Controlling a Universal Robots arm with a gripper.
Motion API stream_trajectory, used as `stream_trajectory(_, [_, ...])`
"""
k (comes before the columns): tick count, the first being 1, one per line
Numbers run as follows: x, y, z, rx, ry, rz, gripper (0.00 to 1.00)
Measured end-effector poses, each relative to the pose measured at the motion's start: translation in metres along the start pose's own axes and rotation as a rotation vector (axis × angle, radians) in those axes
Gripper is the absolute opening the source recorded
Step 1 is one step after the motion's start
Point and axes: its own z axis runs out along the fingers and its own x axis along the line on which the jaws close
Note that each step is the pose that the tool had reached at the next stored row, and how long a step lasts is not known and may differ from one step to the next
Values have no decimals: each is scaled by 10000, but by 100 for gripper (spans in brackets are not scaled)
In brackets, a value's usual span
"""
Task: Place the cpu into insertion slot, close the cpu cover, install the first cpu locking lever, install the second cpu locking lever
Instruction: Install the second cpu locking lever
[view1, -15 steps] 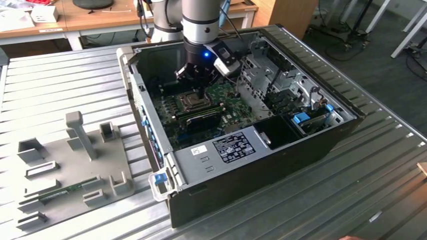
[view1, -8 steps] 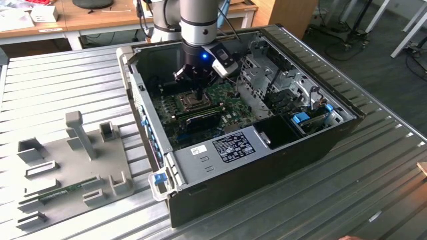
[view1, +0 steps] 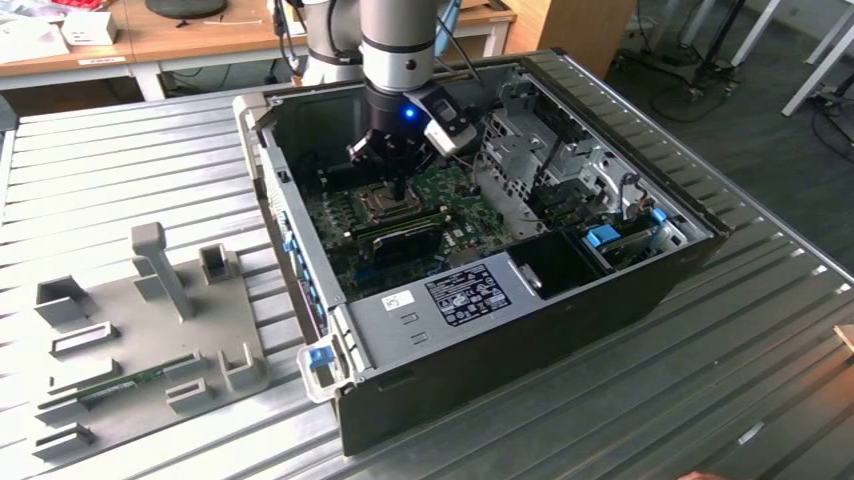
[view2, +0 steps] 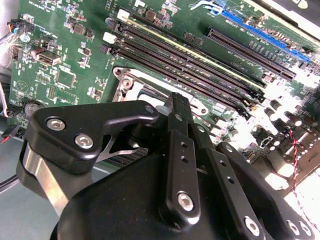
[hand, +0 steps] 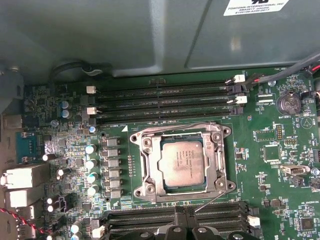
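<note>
Exterior view. We log one arm reaching down into an open computer case that lies on its side on a ribbed metal table. The gripper hangs low over the green motherboard, right above the insertion slot, which sits towards the exterior view's left of the board. A grey fixture plate with upright blocks rests on the table, well apart from the case on the exterior view's left.

Second wrist view. We note the black gripper body and its linkages in the foreground, with the fingers reaching down to the edge of the socket frame. They are together and hold nothing. Long black memory strips run just beside the socket.

First wrist view. We record the cpu lying flat and square inside the insertion slot, its silvery face up. The cpu cover appears as a silver frame around it, lying down around the chip as far as we can judge. A thin wire lever slants out from the socket's corner, seemingly not latched. We judge that the gripper is held close here because the remaining work lies at this socket.
</note>
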Motion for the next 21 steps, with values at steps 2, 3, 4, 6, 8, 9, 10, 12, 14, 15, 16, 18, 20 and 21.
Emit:
stream_trajectory(2, [0,0,5,-4,-2,0,11])
stream_trajectory(3, [1,-1,8,-4,-2,0,11])
stream_trajectory(4, [1,-3,9,-1,0,1,11])
stream_trajectory(6, [3,-5,20,-2,-1,1,11])
stream_trajectory(8, [12,-6,36,-1,-1,1,11])
stream_trajectory(9, [19,-6,44,0,-1,0,11])
stream_trajectory(10, [30,-7,52,-1,-1,0,11])
stream_trajectory(12, [55,-9,67,0,0,0,11])
stream_trajectory(14, [75,-11,81,0,0,0,11])
stream_trajectory(15, [83,-12,87,0,0,0,11])
stream_trajectory(16, [88,-12,91,1,0,0,11])
stream_trajectory(18, [88,-13,92,2,1,-1,11])
stream_trajectory(20, [89,-12,93,0,0,0,11])
stream_trajectory(21, [91,-12,93,0,0,0,11])
